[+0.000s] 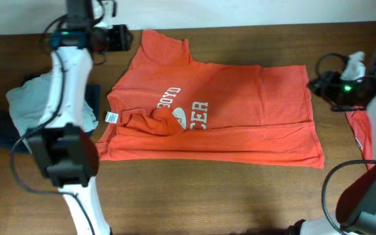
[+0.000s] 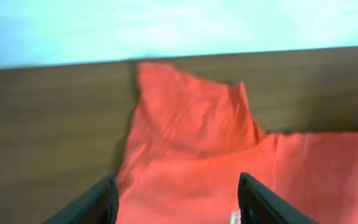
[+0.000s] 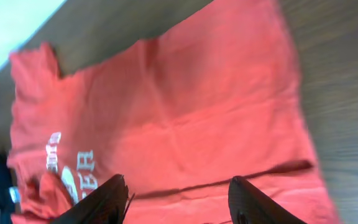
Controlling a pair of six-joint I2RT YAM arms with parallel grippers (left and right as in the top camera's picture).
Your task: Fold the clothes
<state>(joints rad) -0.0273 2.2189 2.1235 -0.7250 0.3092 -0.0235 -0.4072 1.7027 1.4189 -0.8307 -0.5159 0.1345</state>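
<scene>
An orange-red T-shirt (image 1: 227, 111) with white lettering lies spread on the brown table, its lower edge folded up and its collar bunched at the left. My left gripper (image 1: 126, 38) hovers open off the shirt's far left sleeve (image 2: 191, 124), with nothing between its fingers (image 2: 101, 202). My right gripper (image 1: 315, 85) stands open beside the shirt's right edge, looking across the flat cloth (image 3: 185, 112), its fingers (image 3: 250, 199) empty. A pale grey-blue garment (image 1: 34, 101) lies on a dark navy one (image 1: 2, 130) at the left.
Another orange-red garment (image 1: 358, 130) lies at the right edge behind my right arm. A white part of my right arm shows at the far right. The table's back edge meets a pale wall (image 2: 166, 25).
</scene>
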